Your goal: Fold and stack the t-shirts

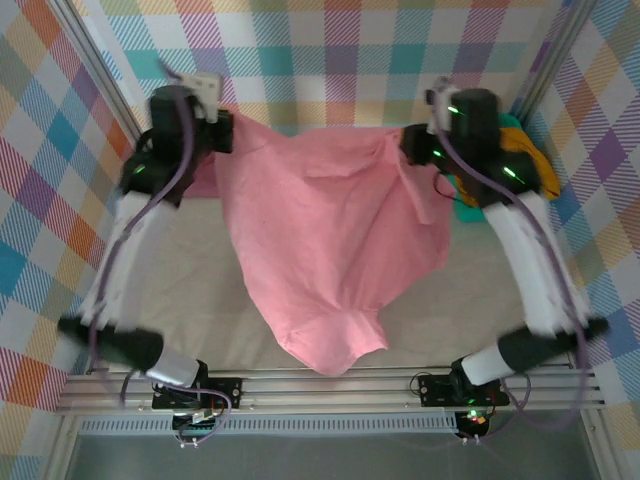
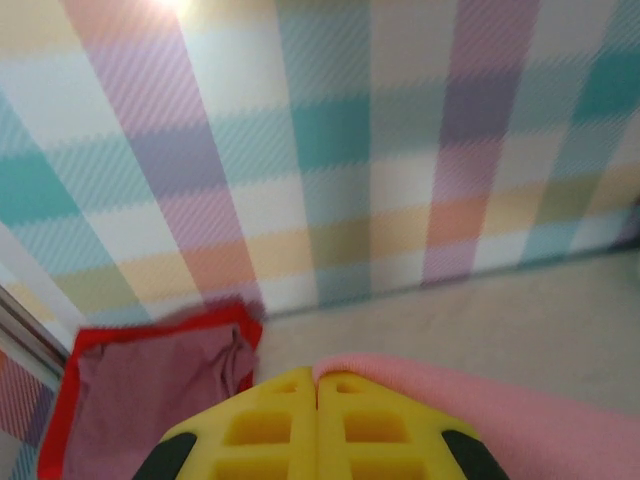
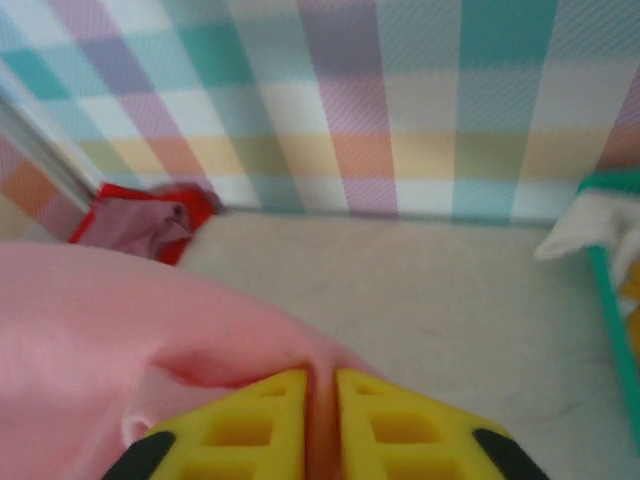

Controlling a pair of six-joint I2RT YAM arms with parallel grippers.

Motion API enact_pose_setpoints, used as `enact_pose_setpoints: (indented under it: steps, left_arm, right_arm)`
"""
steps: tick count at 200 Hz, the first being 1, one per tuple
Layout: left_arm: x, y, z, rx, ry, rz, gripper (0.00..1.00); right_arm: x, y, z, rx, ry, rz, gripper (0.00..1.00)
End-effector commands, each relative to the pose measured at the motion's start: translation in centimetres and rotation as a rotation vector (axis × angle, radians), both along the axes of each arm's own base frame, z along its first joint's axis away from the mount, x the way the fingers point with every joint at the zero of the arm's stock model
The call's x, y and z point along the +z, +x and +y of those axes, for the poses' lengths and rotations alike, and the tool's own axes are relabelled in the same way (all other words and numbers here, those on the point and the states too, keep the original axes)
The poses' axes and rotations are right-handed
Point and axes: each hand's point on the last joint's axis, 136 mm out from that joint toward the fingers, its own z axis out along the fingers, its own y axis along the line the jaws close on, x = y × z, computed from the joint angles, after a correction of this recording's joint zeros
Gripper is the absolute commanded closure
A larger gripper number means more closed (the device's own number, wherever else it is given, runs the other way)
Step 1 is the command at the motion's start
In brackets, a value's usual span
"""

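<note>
left pincer (image 2: 317, 378): closed on salmon-pink cloth t-shirt (image 1: 320, 230) edge | right pincer (image 3: 320, 375): pinching opposite edge | beige worktop (image 1: 200, 290): red-edged cloth back left, teal basket back right

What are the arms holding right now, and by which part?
Both hold the pink t-shirt by its far edge. The left fingers pinch its left end and the right fingers its right end, with cloth caught between them.

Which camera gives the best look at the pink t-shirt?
Top external: nearly the whole pink t-shirt hangs spread between the left claw and right claw. Each wrist view catches a pinched edge of it.
</note>
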Motion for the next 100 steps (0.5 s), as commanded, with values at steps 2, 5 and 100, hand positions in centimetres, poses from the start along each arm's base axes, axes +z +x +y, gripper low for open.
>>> enact_pose_setpoints:
  steps: [2, 5, 100]
  left_arm:
    - [-5.2, 6.3, 0.2, 0.006, 0.087, 0.078, 0.72]
    - [-5.9, 7.1, 0.2, 0.014, 0.096, 0.091, 0.64]
    - [-27.2, -5.6, -2.8, 0.216, -0.220, 0.623, 0.35]
  right_arm:
    - [-6.4, 6.5, 0.3, -0.069, -0.005, 0.164, 0.61]
    - [-7.1, 7.2, 0.3, -0.068, 0.001, 0.189, 0.59]
    - [-20.5, -0.9, -2.3, -0.062, -0.046, 0.469, 0.30]
